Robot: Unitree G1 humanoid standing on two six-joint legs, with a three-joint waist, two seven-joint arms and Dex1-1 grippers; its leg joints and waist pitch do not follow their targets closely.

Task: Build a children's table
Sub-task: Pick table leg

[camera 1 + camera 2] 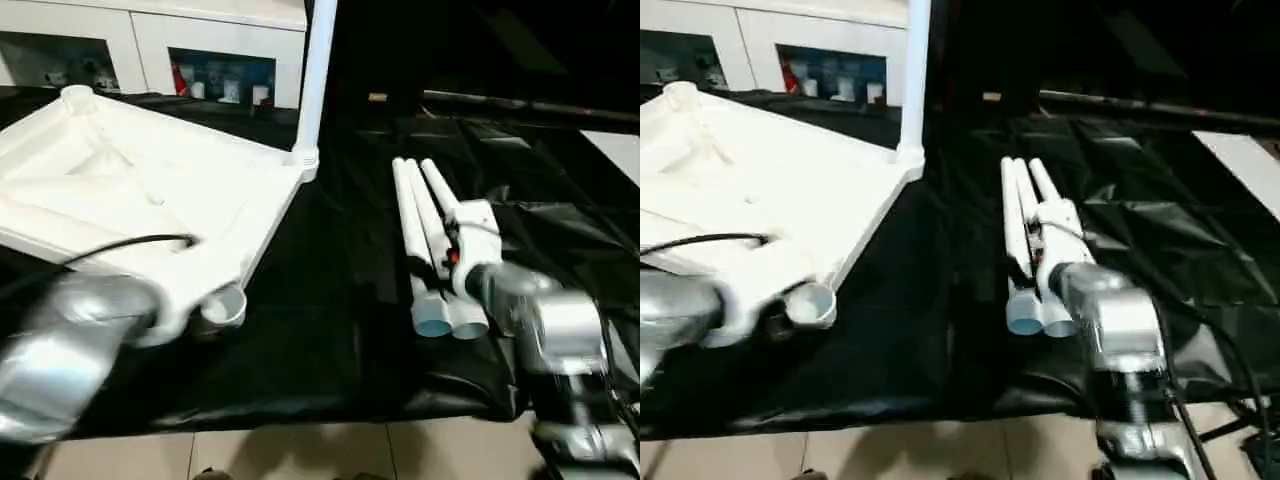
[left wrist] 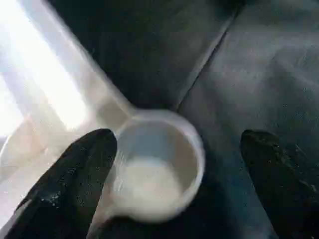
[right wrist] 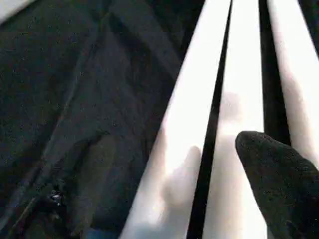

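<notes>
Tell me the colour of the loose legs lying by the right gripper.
White, the loose legs lie on the black cover; clearest in the left eye view.

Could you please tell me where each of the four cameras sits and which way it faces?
Left eye view: on the head, looking forward and down at the upturned table top, one leg standing in a far corner, three loose legs; both silver forearms show.
Right eye view: beside it, same scene, slightly shifted.
Left wrist view: along the open left gripper at an empty corner socket.
Right wrist view: along the right gripper's finger at the loose legs.
Shared: both wrist views' targets appear in the eye views.
</notes>
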